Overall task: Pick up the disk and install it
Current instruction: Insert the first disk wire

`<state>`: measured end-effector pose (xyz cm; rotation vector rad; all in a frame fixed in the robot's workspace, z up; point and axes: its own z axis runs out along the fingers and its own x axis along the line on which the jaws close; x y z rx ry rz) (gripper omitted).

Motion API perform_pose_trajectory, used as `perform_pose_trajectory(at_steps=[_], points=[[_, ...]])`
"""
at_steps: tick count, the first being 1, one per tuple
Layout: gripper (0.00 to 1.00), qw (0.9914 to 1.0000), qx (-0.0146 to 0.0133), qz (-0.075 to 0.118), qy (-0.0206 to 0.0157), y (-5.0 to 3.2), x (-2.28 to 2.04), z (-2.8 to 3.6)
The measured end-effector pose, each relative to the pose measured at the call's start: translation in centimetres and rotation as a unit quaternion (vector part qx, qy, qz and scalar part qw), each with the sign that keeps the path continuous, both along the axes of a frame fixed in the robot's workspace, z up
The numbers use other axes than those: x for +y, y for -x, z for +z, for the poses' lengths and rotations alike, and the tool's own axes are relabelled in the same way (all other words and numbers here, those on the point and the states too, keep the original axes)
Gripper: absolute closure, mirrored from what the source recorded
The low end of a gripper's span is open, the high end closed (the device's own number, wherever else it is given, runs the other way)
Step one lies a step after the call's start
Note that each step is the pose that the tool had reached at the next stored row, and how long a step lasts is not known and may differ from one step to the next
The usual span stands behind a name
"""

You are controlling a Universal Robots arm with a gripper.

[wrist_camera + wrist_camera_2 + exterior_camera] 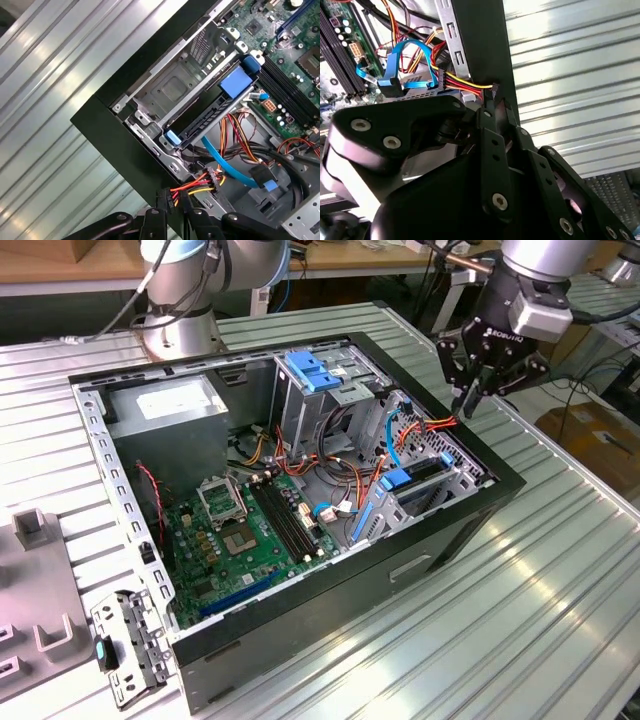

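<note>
Black linkages of your gripper (pixel 494 97) loom close in both wrist views, cut off at the frame edge. You can see its fingers drawn together on the black plug (pixel 166 196) that ends the red, yellow and orange wires. The grip point itself is partly hidden behind the links. In the exterior view the tool hangs over the rim of the computer case (pixel 330 610), at the exterior view's right. Your disk (pixel 210 117) sits inside the metal cage (pixel 170 90), near the plug but apart from it. You get one dark edge and a blue rail tip, with its label out of sight. A blue latch (pixel 234 82) lies on the cage, and a blue cable (pixel 220 160) has one end tucked away beside the disk
</note>
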<state>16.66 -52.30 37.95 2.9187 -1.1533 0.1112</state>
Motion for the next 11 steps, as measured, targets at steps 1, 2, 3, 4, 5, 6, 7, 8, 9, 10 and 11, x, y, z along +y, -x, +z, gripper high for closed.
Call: perform_pose_trajectory(at_steps=[1,2,3,4,5,6,7,8,9,10,11], points=[[0.76,0.99987,-0.0001,0.016,0.0001,0.01,0.0,-0.21],[0.76,0.9997,-0.0001,0.024,0.0001,0.0,0.0,-0.33],[0.76,0.99931,-0.0001,0.037,0.0001,0.01,0.0,-0.47],[0.76,0.99879,-0.0001,0.049,0.0005,0.01,0.0,-0.49],[0.76,0.99787,-0.0002,0.065,0.0007,0.0,0.0,-0.53],[0.76,0.99738,-0.0004,0.072,0.0009,0.02,0.0,-0.57],[0.76,0.99712,-0.0006,0.076,0.0011,0.03,0.0,-0.6],[0.76,0.99691,-0.0007,0.079,0.0011,0.04,0.0,-0.63],[0.76,0.9967,-0.0008,0.081,0.0011,0.04,0.0,-0.66],[0.75,0.99645,-0.0008,0.084,0.0012,0.05,-0.01,-0.68],[0.75,0.99629,-0.0011,0.086,0.0013,0.05,-0.01,-0.68]])
